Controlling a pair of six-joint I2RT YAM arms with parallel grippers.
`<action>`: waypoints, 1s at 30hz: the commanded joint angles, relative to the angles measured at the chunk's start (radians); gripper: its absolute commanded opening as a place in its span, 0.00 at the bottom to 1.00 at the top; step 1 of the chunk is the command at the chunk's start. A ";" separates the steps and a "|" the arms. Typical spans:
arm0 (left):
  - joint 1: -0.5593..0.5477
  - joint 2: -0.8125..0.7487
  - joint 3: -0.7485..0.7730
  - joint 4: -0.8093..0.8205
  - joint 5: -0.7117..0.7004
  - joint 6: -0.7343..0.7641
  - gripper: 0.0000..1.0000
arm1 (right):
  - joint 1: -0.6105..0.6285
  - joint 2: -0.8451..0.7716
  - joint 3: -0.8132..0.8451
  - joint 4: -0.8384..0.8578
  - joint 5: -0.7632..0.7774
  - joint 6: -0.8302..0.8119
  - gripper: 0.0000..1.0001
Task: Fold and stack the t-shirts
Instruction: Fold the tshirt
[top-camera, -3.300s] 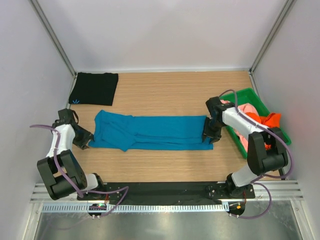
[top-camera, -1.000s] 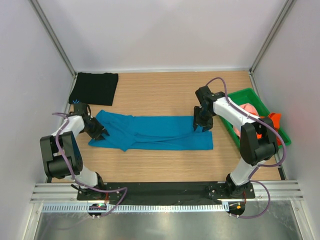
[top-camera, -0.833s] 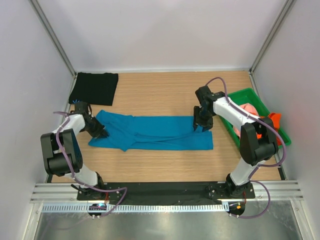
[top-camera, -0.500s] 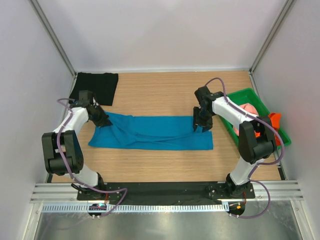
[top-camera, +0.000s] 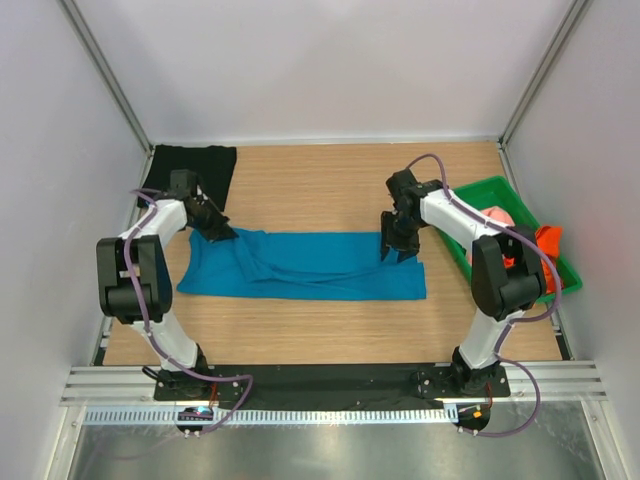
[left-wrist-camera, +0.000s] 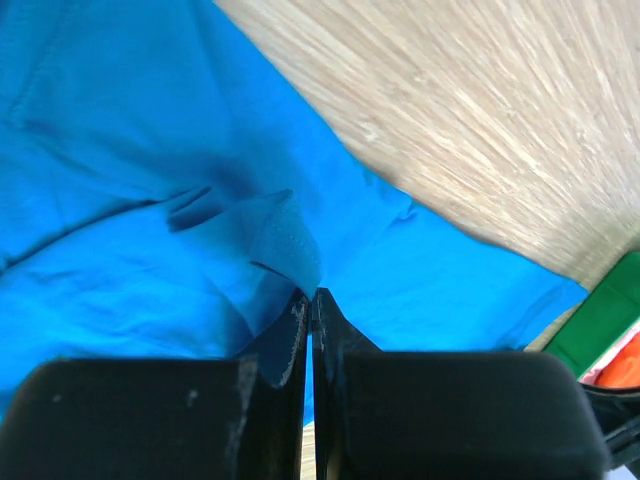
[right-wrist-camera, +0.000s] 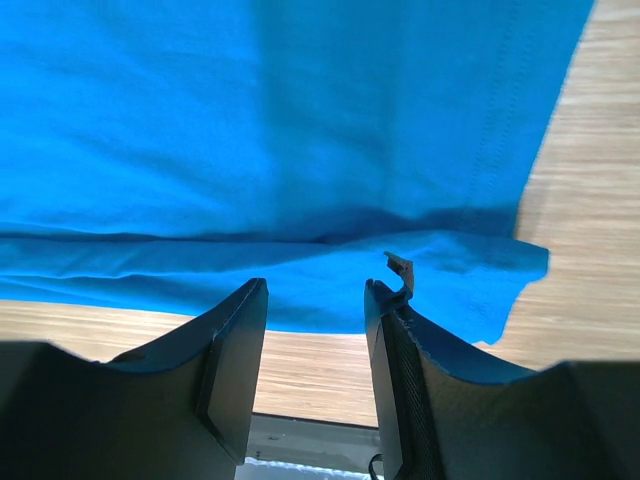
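Top external view: the teal-blue cloth t-shirt lies stretched in a long folded band across the middle of the light wooden table, and both arms reach in over its far edge. The left gripper is down at the band's far-left corner, where the cloth rumples into creases. The right gripper sits over the far-right corner, close to the hem. Over to the left wrist camera, and there it is: the two black fingers are pressed tight together with a little peak of blue fabric nipped between their tips, so that hand has the shirt clamped. The right wrist camera tells a different story (a clear gap here): its fingers stand apart, the blue cloth and its stitched hem lie flat beneath them, and nothing is gripped on that side. In the far-left corner of the table the black cloth t-shirt lies folded into a neat rectangle, just beyond the left arm. At the right edge sits the green plastic tray, with a pink cloth t-shirt and an orange cloth t-shirt bundled inside, the orange one lapping over the outer rim.
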 joint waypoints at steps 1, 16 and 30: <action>-0.017 0.007 0.050 0.073 0.050 -0.046 0.00 | 0.006 0.011 0.041 0.022 -0.077 -0.014 0.50; -0.028 0.092 0.092 0.177 0.100 -0.147 0.00 | 0.006 0.025 -0.065 0.093 -0.163 0.011 0.48; -0.025 0.012 0.032 0.150 0.033 -0.124 0.00 | -0.068 0.108 -0.056 0.153 -0.083 0.061 0.42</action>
